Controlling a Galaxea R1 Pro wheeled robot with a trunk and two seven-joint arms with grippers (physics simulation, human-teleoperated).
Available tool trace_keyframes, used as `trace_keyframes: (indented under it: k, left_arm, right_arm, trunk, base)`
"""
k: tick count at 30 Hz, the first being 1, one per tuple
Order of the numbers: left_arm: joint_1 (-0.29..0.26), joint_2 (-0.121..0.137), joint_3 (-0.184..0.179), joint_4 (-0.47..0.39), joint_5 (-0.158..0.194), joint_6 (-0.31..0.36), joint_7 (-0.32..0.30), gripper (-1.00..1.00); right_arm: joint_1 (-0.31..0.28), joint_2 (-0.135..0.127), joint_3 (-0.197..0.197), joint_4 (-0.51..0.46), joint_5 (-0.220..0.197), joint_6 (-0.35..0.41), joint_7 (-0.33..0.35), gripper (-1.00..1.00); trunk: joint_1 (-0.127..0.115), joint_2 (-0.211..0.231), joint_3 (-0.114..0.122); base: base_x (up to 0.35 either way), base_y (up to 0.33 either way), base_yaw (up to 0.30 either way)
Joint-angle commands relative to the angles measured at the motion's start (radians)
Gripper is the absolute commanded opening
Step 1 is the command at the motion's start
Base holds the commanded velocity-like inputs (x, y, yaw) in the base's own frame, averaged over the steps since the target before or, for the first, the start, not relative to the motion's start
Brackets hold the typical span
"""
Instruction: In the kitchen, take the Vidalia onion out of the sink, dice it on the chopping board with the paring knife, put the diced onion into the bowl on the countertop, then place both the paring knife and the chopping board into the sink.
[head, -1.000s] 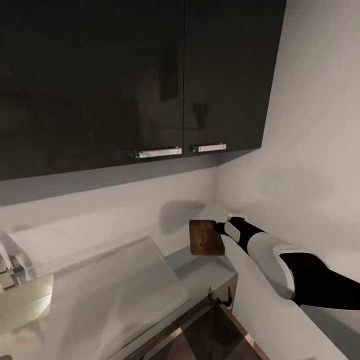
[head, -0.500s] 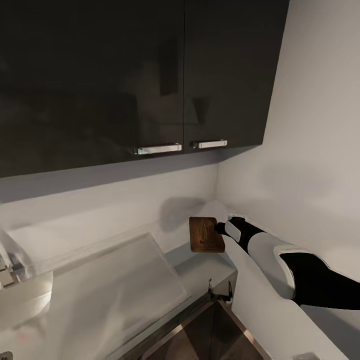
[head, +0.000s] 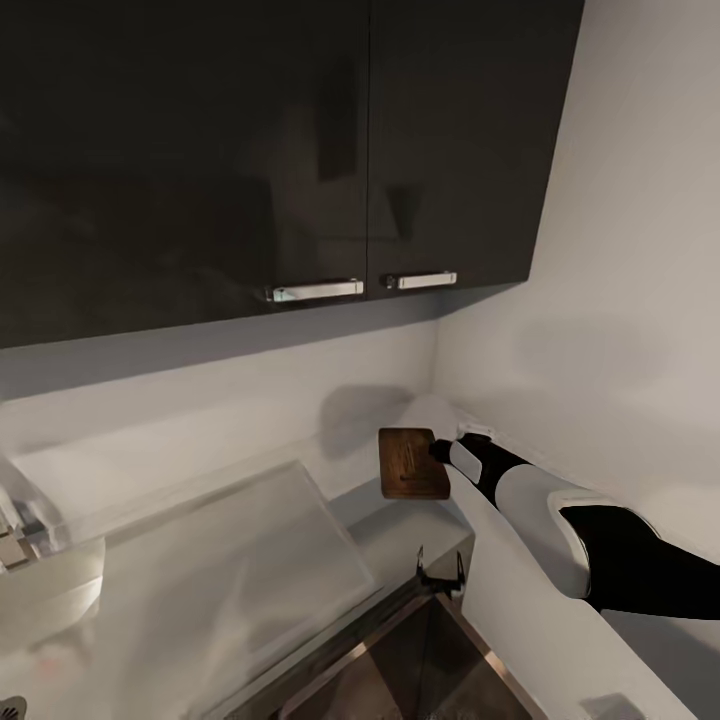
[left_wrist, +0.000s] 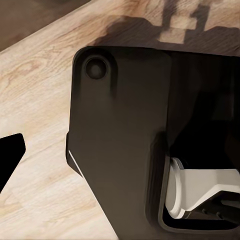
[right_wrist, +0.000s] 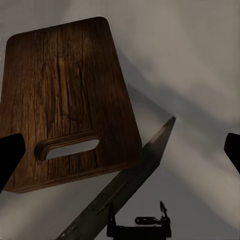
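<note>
Head cam looked at a room corner: dark glossy wall cabinets (head: 280, 150) with two chrome handles, pale walls, grey countertop (head: 410, 530) running into the corner. Steel drainer side of the sink (head: 200, 570) sat on the robot's left, with the tap (head: 15, 535) blurred at the frame edge.

The right gripper (head: 440, 453) was reached out toward the corner, with the chopping board (head: 411, 462) at its tip. In the right wrist view the chopping board (right_wrist: 65, 100) was just ahead of the jaws, handle slot on the near short edge, and the two dark fingertips (right_wrist: 10, 155) stood wide apart at the frame sides, neither touching the board. Contact couldn't be confirmed from head cam.

The left wrist view showed a light wood floor (left_wrist: 35, 90) and the robot's dark base (left_wrist: 120, 140); one fingertip was visible at the edge, so the left jaws' state couldn't be told.
</note>
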Motion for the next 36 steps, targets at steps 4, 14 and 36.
trace_keyframes:
  k: [4,14,36]
  left_arm:
    - [0.001,0.000,0.000,-0.001,0.007,-0.001,-0.001,1.00]
    - [0.001,0.000,0.000,-0.001,0.007,-0.001,-0.001,1.00]
    - [0.001,0.000,0.000,-0.007,0.005,-0.002,0.003,1.00]
  right_arm:
    - [0.000,0.000,0.001,-0.003,-0.006,0.000,-0.004,1.00]
    - [0.000,0.001,0.001,-0.015,-0.007,-0.019,-0.003,1.00]
    - [0.000,0.014,0.004,-0.037,-0.002,-0.013,-0.015,1.00]
  trunk:
    - [0.000,-0.001,-0.007]
    - [0.000,-0.001,-0.022]
    - [0.000,-0.001,-0.053]
  base:
    - [0.000,0.000,0.000]
    - [0.000,0.000,0.000]
    - [0.000,0.000,0.008]
